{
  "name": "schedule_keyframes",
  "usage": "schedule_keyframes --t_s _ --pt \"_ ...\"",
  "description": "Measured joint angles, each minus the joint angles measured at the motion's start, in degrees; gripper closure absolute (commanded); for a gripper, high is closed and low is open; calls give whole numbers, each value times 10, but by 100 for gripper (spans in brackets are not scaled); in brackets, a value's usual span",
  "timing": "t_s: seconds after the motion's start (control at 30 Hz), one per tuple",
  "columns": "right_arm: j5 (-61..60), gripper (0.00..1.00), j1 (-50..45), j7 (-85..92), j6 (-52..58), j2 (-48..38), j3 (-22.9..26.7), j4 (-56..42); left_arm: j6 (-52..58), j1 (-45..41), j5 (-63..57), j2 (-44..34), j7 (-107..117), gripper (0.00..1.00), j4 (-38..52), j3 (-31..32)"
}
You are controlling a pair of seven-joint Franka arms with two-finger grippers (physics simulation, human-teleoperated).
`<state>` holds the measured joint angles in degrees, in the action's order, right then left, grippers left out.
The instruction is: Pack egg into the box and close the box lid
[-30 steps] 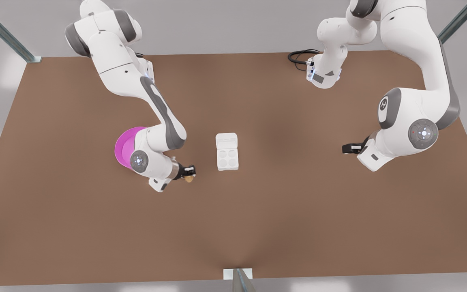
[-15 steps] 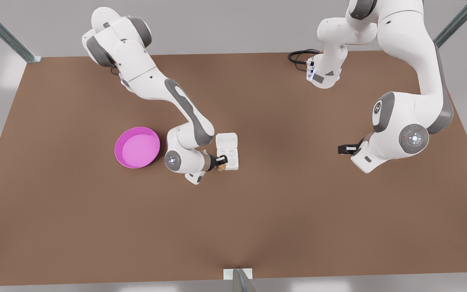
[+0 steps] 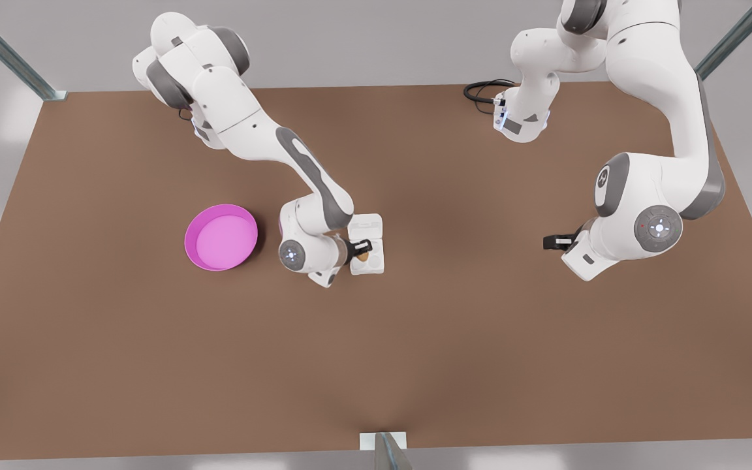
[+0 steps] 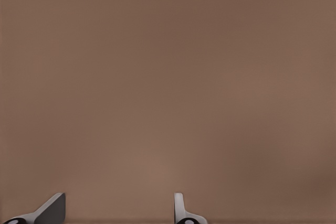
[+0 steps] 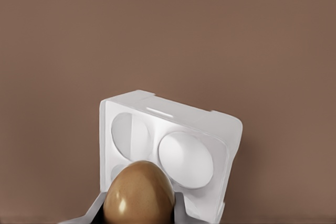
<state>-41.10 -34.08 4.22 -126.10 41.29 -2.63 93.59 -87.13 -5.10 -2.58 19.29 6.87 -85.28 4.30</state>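
Note:
The tan-brown egg [image 3: 363,256] [image 5: 139,192] is clamped in my right gripper [image 3: 361,250] [image 5: 137,209], which is shut on it. It hangs just over the cups of the white box [image 3: 377,262] [image 5: 176,145], on the tray's side nearer the pink plate. I cannot tell whether it touches a cup. The box lid [image 3: 365,224] lies open and flat behind the tray. My left gripper [image 3: 549,242] [image 4: 118,213] waits over bare table at the front view's right, open with nothing between its fingers [image 4: 52,209].
A round pink plate [image 3: 221,237] sits on the brown table [image 3: 154,359] at the front view's left of the box, beside the right arm's wrist. A black cable [image 3: 480,90] lies at the far edge.
My right arm has carried the egg from beside the pink plate toward the front view's right, to over the box's cups. The left arm has shifted slightly.

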Motion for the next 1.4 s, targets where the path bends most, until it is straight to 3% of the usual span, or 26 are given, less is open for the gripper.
schedule_keyframes --t_s 0.03,0.07,0.1,0.57,0.8,0.87,0.97,1.03,1.07,1.1,1.13,1.3,1.4 --pt "0 52 0 0 0 0 0 0 0 0 0 0 0 0 0 0" --pt "1 40 0 0 1 0 0 0 0 0 0 0 0 0 1 0" --pt "2 0 0 0 1 0 0 -1 0 0 -1 0 0 0 1 0" --pt "0 0 34 -1 24 -12 0 -19 -1 0 -4 0 0 0 2 0" --pt "22 0 183 6 91 -32 6 -81 0 0 -4 0 -1 0 13 0" --pt "81 0 230 7 136 -35 32 -165 0 3 -2 0 -1 0 13 5" --pt "272 0 286 17 211 -38 68 -238 -2 -5 3 11 -1 0 12 101" --pt "380 0 302 29 238 -45 93 -259 -14 -59 4 32 8 0 12 131" --pt "415 0 306 36 252 -68 100 -263 -20 -96 4 42 18 40 13 136" --pt "441 0 305 43 272 -103 104 -262 -24 -128 4 47 27 63 13 139" --pt "460 0 302 49 296 -137 105 -262 -25 -161 3 50 37 76 12 140" --pt "493 0 319 65 378 -355 73 -79 -23 -310 1 74 108 79 31 142" --pt "495 0 319 66 391 -358 61 -45 -22 -352 18 104 166 79 63 141"
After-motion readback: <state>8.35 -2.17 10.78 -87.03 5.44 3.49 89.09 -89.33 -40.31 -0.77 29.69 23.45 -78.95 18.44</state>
